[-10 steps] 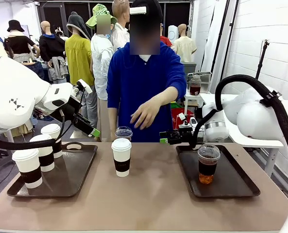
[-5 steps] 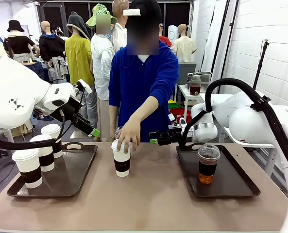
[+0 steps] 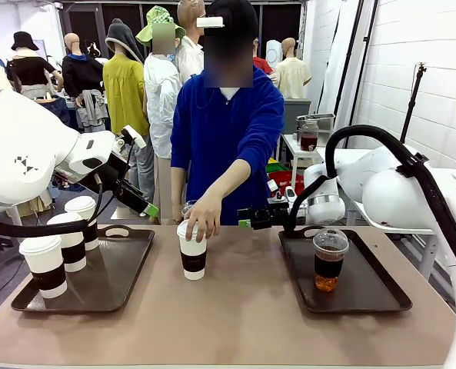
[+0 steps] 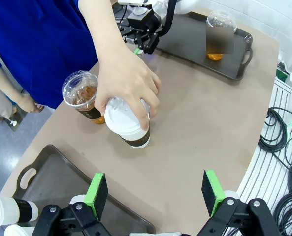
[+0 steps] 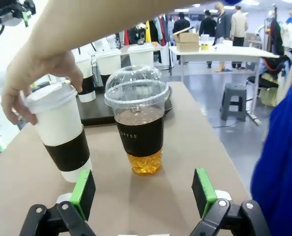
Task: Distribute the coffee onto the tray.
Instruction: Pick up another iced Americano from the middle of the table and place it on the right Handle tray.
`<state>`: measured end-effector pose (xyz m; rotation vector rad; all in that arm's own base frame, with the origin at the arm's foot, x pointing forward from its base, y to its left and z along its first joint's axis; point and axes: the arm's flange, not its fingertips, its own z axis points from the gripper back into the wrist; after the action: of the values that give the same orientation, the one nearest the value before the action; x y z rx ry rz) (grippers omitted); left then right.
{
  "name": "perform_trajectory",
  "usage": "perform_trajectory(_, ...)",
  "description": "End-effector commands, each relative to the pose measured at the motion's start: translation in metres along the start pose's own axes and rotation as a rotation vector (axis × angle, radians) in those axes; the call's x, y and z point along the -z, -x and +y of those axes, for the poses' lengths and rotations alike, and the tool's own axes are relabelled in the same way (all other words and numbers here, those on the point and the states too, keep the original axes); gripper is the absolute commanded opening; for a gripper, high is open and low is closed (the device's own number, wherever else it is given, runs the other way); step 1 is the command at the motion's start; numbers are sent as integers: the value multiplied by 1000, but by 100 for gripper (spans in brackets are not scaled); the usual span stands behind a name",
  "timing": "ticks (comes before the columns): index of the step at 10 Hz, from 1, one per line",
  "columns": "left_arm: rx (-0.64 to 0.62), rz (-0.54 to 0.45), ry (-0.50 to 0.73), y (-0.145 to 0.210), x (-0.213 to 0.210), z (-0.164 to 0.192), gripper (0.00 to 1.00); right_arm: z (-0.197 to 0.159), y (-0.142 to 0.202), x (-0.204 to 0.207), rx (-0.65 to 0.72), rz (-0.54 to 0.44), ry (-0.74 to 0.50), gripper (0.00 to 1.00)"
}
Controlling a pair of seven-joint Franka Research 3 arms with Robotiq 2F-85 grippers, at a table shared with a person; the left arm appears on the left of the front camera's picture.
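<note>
Coffee stands split in the front view: three white lidded paper cups [image 3: 71, 244] on the left tray [image 3: 124, 277] at nine o'clock, one dome-lidded cup [image 3: 329, 260] on the right tray [image 3: 366, 288] at three, and one sleeved paper cup [image 3: 191, 250] mid-table under the person's hand [image 3: 204, 219]. Left wrist view: left gripper [image 4: 155, 189] spread wide, holding nothing, open table [image 4: 200, 132] ahead. Right wrist view: right gripper [image 5: 143, 189] wide, unladen, second dome cup [image 5: 138, 130] at twelve. It is judged light, crushable and spill-prone, so grip the sleeve band and clear the tray rims.

White lidded cup [image 3: 192, 250] with dark brown sleeve; clear domed cup [image 5: 137, 118], amber liquid, black band; nine-o'clock tray [image 3: 120, 280] and three-o'clock tray [image 3: 374, 288] dark brown; tan table [image 3: 235, 315]; person's blue top [image 3: 228, 131]; green pads [image 5: 83, 192]
</note>
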<state>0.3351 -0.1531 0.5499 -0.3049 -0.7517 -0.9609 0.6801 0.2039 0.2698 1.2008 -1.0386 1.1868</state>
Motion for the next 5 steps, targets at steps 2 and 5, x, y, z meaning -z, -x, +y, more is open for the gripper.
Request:
perform_trajectory(2,12,-4,5,1,0,2,100,8,-8,-45,33,19,-23,100)
perform_trajectory(5,12,-4,5,1,0,2,100,15,-2,-95,57,32,-46,100)
